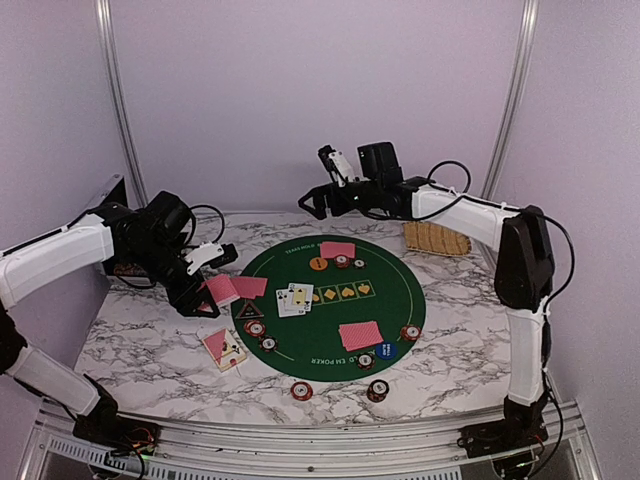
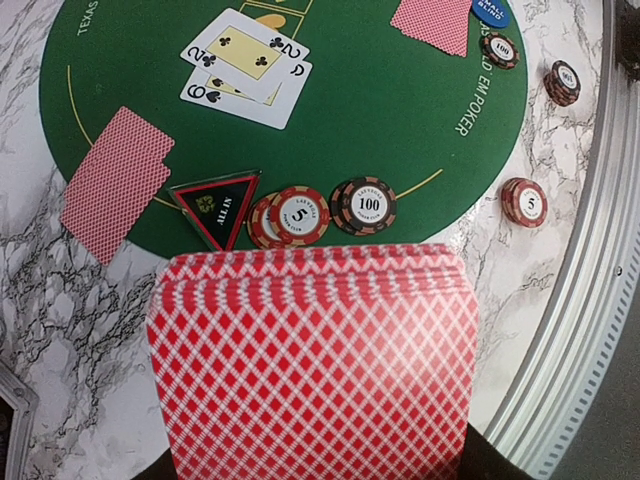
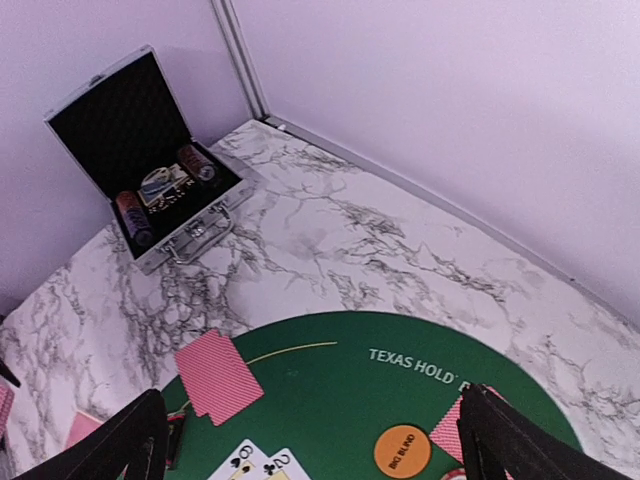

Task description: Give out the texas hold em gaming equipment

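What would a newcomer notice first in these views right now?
The round green mat in the middle of the marble table draws the eye, dotted with chip stacks and face-up cards. Next comes the thick deck of red-backed cards clamped in the left tool, filling the lower left wrist view. The right tool hangs open above the mat's far side, facing an open chip case in the far left corner.

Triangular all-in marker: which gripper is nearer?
Left. The left gripper, holding the card deck, hovers beside the triangular marker; the right gripper is raised over the mat's far edge.
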`<action>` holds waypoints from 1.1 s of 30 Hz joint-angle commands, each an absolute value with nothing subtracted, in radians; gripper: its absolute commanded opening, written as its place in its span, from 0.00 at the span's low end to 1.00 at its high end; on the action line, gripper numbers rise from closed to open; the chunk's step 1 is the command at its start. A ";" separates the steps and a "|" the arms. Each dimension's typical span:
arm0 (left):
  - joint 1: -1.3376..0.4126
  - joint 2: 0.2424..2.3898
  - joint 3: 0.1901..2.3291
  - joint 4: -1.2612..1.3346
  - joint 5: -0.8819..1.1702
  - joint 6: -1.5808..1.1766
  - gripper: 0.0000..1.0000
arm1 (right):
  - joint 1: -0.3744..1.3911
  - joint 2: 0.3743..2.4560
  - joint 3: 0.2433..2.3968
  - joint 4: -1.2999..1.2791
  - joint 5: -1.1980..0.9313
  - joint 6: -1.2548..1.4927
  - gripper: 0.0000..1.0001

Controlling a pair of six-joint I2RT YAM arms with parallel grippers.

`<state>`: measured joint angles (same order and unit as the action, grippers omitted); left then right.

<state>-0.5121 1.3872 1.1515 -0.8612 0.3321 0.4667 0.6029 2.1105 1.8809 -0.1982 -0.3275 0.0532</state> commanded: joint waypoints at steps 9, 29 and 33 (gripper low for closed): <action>-0.508 1.364 1.173 -0.877 0.349 0.469 0.00 | 0.659 2.069 1.649 -0.012 -0.670 0.528 0.99; -0.508 1.380 1.180 -0.876 0.351 0.474 0.00 | 0.870 2.143 1.567 0.321 -0.817 0.912 0.99; -0.508 1.382 1.184 -0.876 0.351 0.473 0.00 | 0.884 2.164 1.556 0.412 -0.845 0.982 0.98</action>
